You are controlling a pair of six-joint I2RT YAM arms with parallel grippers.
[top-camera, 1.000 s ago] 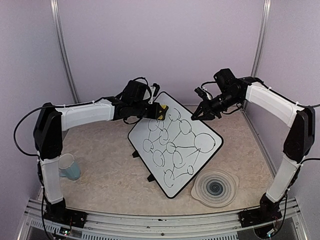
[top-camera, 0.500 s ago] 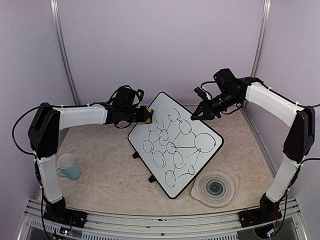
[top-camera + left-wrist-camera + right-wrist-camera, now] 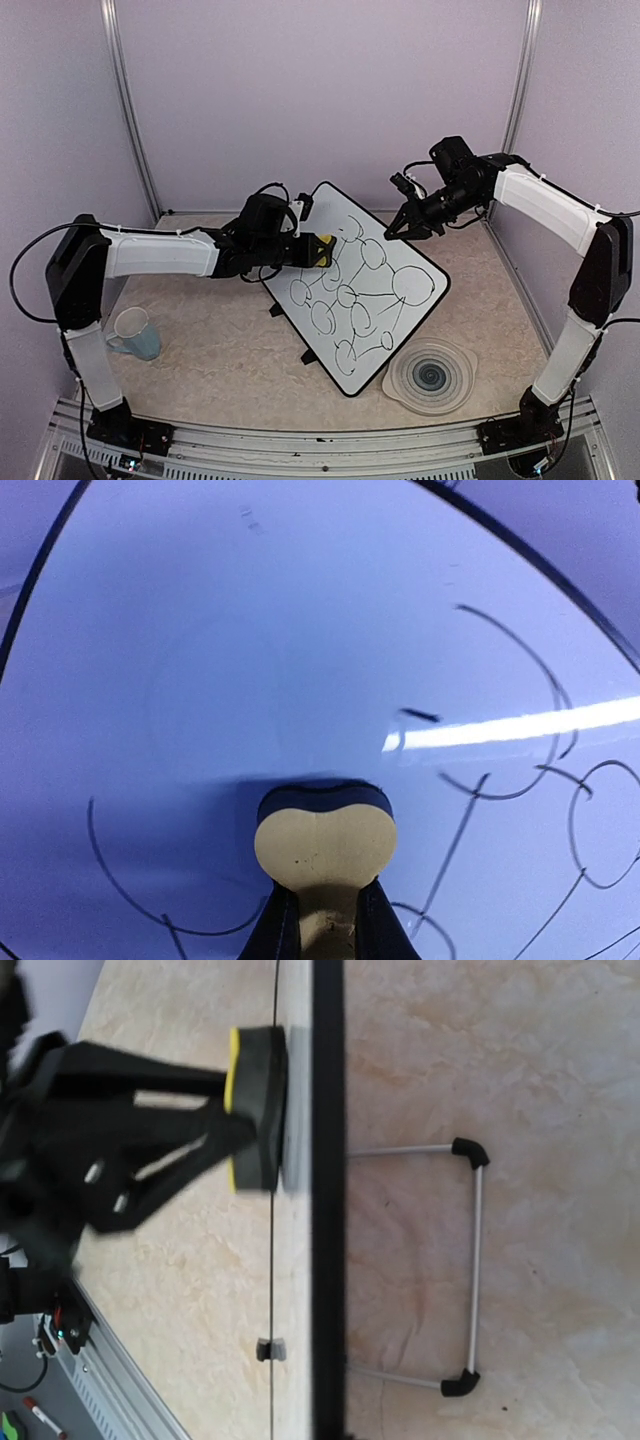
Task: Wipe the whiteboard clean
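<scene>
The whiteboard [image 3: 375,300] stands tilted on its wire stand, with black marker ovals and lines over most of its face. My left gripper [image 3: 318,250] is shut on a yellow eraser [image 3: 322,249] and presses it flat on the board's upper left part. In the left wrist view the eraser [image 3: 325,840] sits on the board [image 3: 300,630], with blank surface above it. My right gripper [image 3: 397,229] holds the board's far right edge. The right wrist view shows the board's black frame [image 3: 327,1260] edge-on, the eraser [image 3: 255,1110] against the face, and the wire stand [image 3: 476,1270] behind.
A round grey ribbed plate [image 3: 430,375] lies by the board's near corner. A pale blue cup [image 3: 135,333] stands at the left, near the left arm's base. Purple walls and metal posts close in the table.
My left gripper swept the eraser left to the board's upper left edge, then back right and a little lower. The marks near that corner have thinned out. The right arm has barely moved.
</scene>
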